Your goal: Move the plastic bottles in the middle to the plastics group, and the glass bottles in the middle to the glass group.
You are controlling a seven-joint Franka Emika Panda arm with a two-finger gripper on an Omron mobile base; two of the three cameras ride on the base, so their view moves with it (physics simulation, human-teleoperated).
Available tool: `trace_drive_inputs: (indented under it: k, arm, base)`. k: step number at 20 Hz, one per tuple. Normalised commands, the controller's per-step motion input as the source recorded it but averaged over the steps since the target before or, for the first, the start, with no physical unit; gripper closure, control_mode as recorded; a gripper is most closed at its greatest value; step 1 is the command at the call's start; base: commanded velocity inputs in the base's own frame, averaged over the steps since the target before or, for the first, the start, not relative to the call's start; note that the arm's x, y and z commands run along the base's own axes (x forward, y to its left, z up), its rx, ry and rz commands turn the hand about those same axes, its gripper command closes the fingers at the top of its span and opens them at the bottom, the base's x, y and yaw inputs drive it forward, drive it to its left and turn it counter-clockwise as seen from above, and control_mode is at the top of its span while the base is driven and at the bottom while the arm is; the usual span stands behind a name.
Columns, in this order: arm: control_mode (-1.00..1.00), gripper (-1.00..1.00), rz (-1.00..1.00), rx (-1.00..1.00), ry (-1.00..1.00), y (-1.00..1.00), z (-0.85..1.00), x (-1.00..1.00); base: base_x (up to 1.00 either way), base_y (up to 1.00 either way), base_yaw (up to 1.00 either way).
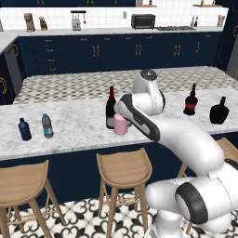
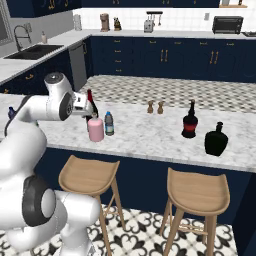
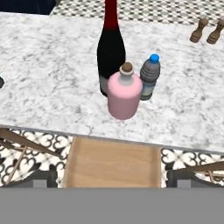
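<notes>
Ahead of my gripper point(image 3: 112, 181) — fingertips spread apart, empty — the squat pale-pink glass bottle point(image 3: 124, 92) stands upright, tall dark wine bottle point(image 3: 110, 50) behind, small clear-grey plastic bottle point(image 3: 150, 76) right — all vertical.

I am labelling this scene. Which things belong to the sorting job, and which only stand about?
Job: wine bottle, pink bottle, middle water bottle, dark-blue bottle, left water bottle, black flask, red-bottomed bottle.
Standing about: two wooden shakers, stools, toaster oven.
</notes>
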Motion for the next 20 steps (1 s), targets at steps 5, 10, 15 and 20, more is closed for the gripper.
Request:
trace_drive_inputs:
  k: [5,10,15,20]
  arm:
    - [-1.00,-1.00,0.03,0.00,-0.04,0.00,-0.38,0.48]
    - [-1.00,-1.00,0.04,0.00,0.00,-0.19,-0.11,0.27]
    - [-1.00,-1.00,0.05,0.00,0.00,-0.13,-0.05,0.41]
    - [-1.00,-1.00,0.03,0.00,0.00,0.00,-0.15,0.44]
  base:
    - [0.00,0.00,0.00]
    - [0.00,0.00,0.00]
    - [0.00,0.00,0.00]
    - [0.00,0.00,0.00]
